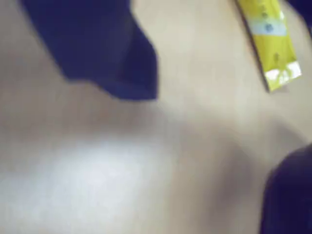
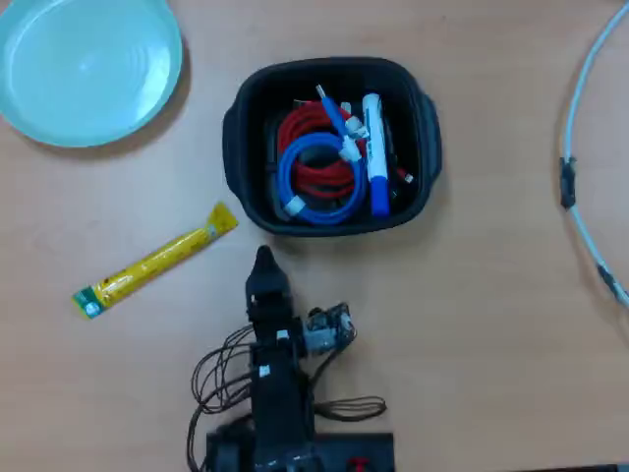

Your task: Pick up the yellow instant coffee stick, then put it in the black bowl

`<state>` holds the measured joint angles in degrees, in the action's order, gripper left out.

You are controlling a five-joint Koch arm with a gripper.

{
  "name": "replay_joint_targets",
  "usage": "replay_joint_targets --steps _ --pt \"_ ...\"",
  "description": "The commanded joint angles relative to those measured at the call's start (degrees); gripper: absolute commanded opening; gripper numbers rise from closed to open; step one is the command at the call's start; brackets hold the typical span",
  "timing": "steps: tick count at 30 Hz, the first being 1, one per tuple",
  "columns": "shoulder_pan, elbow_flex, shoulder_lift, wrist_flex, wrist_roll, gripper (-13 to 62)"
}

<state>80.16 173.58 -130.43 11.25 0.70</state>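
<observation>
Overhead view is giving us the clearest layout, so we are taking the gripper as our landmark and working outward from it. Our arm is reaching up the picture from the bottom edge, its dark tip just short of the black bowl. We are seeing only one narrow point there, and the blurred wrist view shows dark jaw shapes with a clear gap, so we can tell the jaws are parted; nothing seems to be between them.

Left of the tip in this view, the yellow instant coffee stick is lying flat on the table, untouched. Its long axis is running diagonally: the plain yellow end is nearest the tip, the green end farther left and lower. We are judging that the coming move is a swing left, with the jaws turned across that diagonal.

Just beyond the tip, the bowl is already holding red and blue cables and a marker.
</observation>
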Motion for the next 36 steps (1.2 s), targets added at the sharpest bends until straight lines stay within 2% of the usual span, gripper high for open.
replay_joint_targets --steps 1,6,12,23,36 --pt "-2.46 -0.62 -5.54 10.02 -0.62 42.5" --pt "-3.43 -6.50 -5.45 13.45 -0.18 42.5" --pt "-3.60 -18.46 -5.45 27.60 1.85 40.8" --pt "-8.17 -36.74 -3.96 43.77 14.59 40.6" --pt "-19.86 -64.07 25.22 53.44 16.61 41.3"
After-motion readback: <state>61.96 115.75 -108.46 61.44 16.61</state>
